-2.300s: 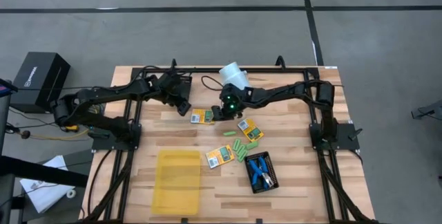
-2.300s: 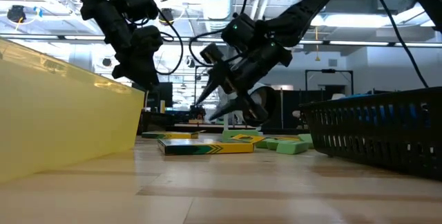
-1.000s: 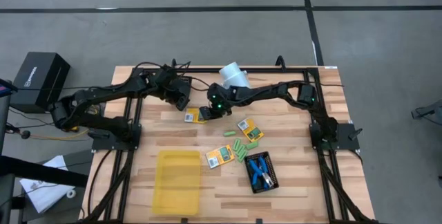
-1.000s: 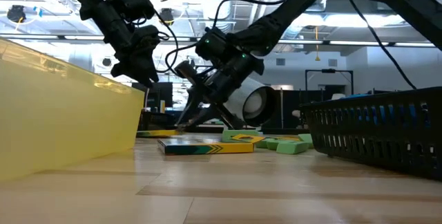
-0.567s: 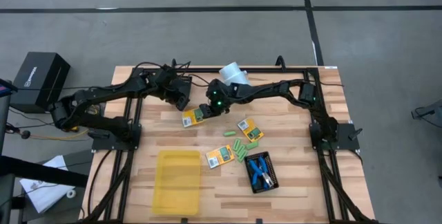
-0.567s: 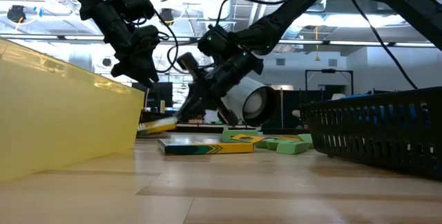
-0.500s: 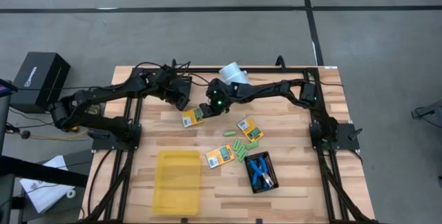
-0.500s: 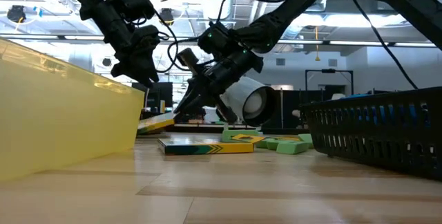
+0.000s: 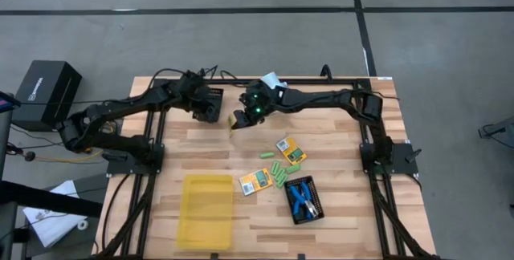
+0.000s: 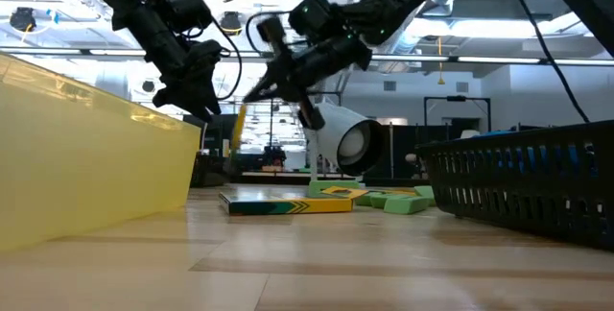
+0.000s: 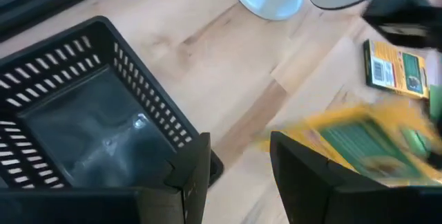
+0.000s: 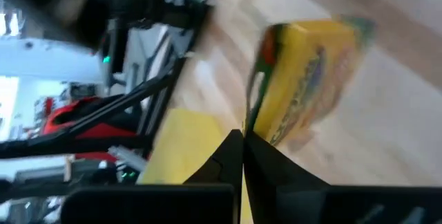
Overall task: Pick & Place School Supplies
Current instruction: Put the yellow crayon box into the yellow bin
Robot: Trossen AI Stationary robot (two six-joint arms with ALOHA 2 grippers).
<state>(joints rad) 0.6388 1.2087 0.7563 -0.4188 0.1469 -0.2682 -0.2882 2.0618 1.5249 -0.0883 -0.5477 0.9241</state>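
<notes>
Since half a second back, the right tool (image 9: 238, 119) has lifted the box (image 9: 237, 121) clear off the table (image 9: 337, 212); before, one edge was still dragging on the wood near the middle. The left tool (image 9: 210, 112) hasn't moved, parked over the black mesh tray (image 9: 210, 99) at the back left, fingers (image 11: 190, 175) partway apart and holding nothing.

The right tool is pinched tight on one end of that box, which now hangs edge-on in the air between the mesh tray and the white cup (image 9: 270, 82). From the low view the box (image 10: 237, 127) has its long axis close to vertical, dangling down from the tool.

Counts, left to right: one yellow tray (image 9: 207, 209) at the front left, one box in the air, one box (image 9: 254, 182) flat on the table by the yellow tray, one box (image 9: 291, 151) further right and tilted diagonally. Roughly five green pieces (image 9: 280, 172) sit clustered between those two boxes, hard to count exactly. A second mesh tray (image 9: 314, 204) at the front right holds the blue pliers (image 9: 300, 197), two by the look of the handles.
</notes>
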